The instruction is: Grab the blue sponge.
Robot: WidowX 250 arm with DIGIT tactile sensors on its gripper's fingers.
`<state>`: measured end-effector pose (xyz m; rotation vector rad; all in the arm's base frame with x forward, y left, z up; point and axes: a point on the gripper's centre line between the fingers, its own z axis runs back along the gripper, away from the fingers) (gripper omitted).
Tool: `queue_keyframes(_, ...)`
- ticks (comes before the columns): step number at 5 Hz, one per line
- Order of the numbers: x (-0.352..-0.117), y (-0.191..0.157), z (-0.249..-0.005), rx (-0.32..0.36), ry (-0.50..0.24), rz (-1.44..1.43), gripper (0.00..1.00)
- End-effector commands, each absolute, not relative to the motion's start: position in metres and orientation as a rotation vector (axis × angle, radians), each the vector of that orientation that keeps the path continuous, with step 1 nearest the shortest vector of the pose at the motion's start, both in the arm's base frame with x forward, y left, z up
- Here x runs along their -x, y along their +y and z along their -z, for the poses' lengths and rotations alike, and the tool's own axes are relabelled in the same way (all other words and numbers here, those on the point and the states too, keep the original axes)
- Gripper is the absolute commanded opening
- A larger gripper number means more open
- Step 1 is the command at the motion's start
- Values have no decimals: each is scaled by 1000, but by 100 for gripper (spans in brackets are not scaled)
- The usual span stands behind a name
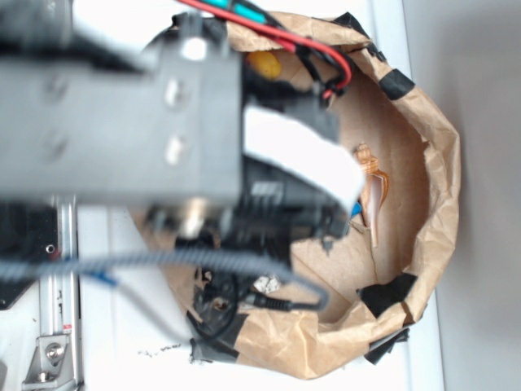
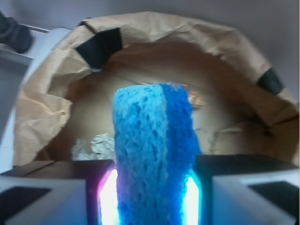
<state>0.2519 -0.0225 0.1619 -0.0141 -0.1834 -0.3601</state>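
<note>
Exterior view: the arm fills the frame, blurred, hanging over the paper bin. The gripper itself is buried under the arm's bulk, and the sponge is hidden with it; the blue sliver at the arm's edge is something else. An orange-brown scrap lies on the bin floor.

Wrist view: here's the answer. The sponge stands on edge, pinched between the two fingers, so the gripper is closed around it, above the bin floor. The grab looks made; next comes a steady move down lower over the bin. The sponge's lower end is cut off, and the white wad behind is blurred.
</note>
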Motion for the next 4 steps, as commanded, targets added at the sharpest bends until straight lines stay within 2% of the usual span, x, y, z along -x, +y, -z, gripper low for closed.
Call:
queue_keyframes(1,-275,-8,-165,12,-136,276,0)
queue_keyframes(3,-273,-4,-168,-12,-134,220,0)
queue_keyframes(4,-273,-1,-161,-20,-114,242,0)
